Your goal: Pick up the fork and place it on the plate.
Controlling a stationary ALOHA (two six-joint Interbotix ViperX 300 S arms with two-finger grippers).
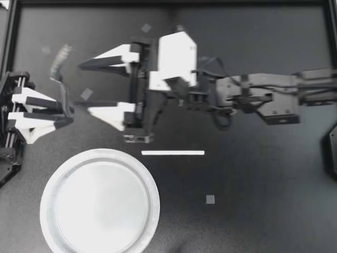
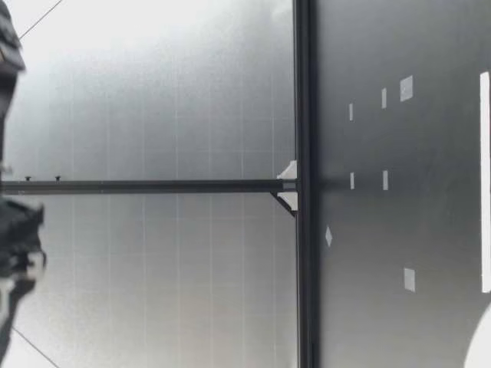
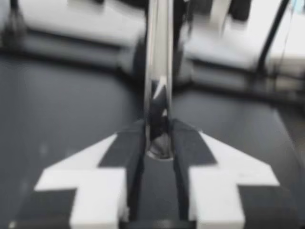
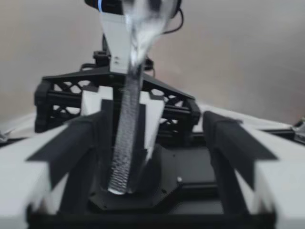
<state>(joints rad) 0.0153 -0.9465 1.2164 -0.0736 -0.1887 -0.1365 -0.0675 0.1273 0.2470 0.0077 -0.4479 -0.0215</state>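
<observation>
My left gripper [image 1: 70, 113] is clamping the fork [image 1: 59, 68] by its handle while my right gripper [image 1: 79, 84] is gaping just short of it, having let go of it and now backing away.

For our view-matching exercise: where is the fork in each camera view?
Top view: fork in my left gripper, facing my open right gripper.
Low view: not visible.
Left wrist view: fork clamped between the gripper's tips.
Right wrist view: fork ahead, between the open tips.
Shared landmark: my left gripper, holding it in all three.
</observation>
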